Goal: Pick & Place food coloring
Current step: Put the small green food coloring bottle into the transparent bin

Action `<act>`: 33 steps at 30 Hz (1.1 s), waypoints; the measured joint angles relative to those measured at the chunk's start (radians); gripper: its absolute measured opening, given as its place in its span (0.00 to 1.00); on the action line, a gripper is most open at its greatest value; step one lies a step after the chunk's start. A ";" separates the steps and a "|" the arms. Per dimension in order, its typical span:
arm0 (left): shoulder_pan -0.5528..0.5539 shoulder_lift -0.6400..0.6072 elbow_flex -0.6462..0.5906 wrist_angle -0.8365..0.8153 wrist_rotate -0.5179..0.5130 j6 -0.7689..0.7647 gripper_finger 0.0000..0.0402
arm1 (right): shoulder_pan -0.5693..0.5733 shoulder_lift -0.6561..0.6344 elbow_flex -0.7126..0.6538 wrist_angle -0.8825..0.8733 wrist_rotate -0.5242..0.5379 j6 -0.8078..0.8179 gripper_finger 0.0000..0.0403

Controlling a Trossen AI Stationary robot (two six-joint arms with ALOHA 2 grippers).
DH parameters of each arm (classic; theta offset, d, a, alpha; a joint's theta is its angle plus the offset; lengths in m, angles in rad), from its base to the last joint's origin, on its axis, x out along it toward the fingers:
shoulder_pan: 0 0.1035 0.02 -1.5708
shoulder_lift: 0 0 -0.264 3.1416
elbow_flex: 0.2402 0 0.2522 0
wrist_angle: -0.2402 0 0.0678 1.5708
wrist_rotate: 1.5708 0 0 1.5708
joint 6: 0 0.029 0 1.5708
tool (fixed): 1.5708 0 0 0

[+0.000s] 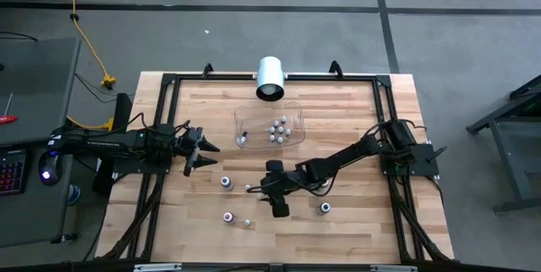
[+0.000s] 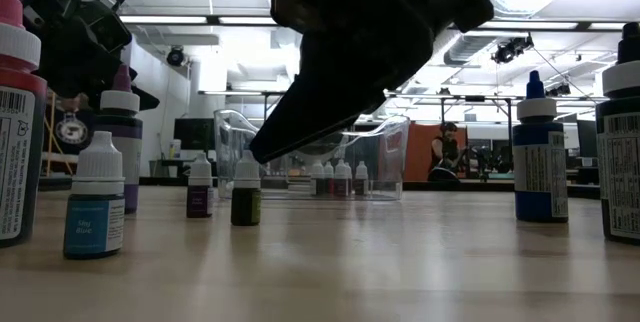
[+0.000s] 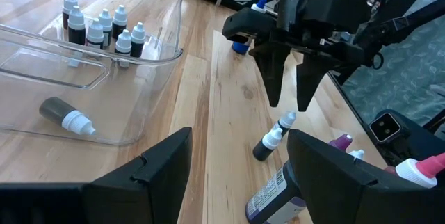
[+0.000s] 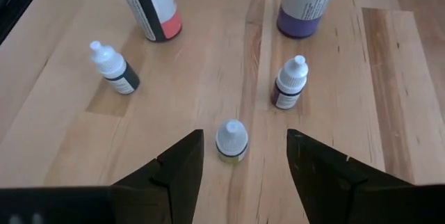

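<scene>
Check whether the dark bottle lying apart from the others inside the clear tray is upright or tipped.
Tipped: the dark bottle lies on its side on the clear tray floor, white cap pointing sideways.

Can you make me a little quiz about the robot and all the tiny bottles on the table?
1. True or false: the right claw is shut on a bottle.
2. Where is the one small bottle that lies on its side? A) in the clear tray B) on the floor C) in the right claw
3. Fill in: the tiny bottle just ahead of the right claw's open fingers has a ___ cap.

Key
1. False. It is open and holds nothing. It hangs over small bottles on the table.
2. A
3. white
The left claw waits open at the table's left.
</scene>
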 joint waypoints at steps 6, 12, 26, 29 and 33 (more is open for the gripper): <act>0.000 0.000 0.000 0.000 0.000 0.000 0.58 | 0.000 0.000 0.000 0.001 0.000 0.000 0.48; 0.000 0.000 0.000 0.000 0.000 0.000 0.58 | 0.000 0.000 0.000 0.017 0.002 0.008 0.48; 0.000 0.000 0.000 0.000 0.000 0.000 0.58 | 0.000 0.025 0.002 0.027 -0.015 -0.017 0.48; 0.000 0.000 0.000 0.000 0.000 0.000 0.58 | 0.000 0.041 0.010 0.030 -0.011 -0.018 0.48; 0.000 0.000 0.000 0.000 0.000 0.000 0.58 | 0.000 0.050 0.021 0.038 -0.011 -0.018 0.48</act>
